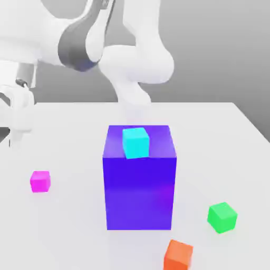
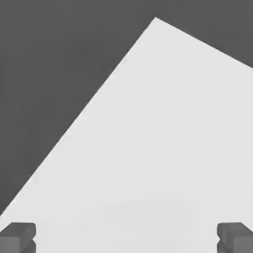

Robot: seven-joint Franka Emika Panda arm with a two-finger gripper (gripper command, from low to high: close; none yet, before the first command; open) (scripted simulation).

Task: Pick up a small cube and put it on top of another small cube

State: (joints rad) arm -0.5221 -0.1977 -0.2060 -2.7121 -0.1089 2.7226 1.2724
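Observation:
The small magenta-pink cube sits on the white table at the exterior view's left. My gripper hangs at the far left edge of that view, above and behind the pink cube and well apart from it. In the hand view my gripper is open. Its two dark fingertips stand wide apart with only bare table between them. Other small cubes are a green one and an orange one at the front right.
A tall blue-purple block stands in the middle of the table with a cyan cube on top. The arm's white links arch above it. A corner of the table and dark floor lie under the hand.

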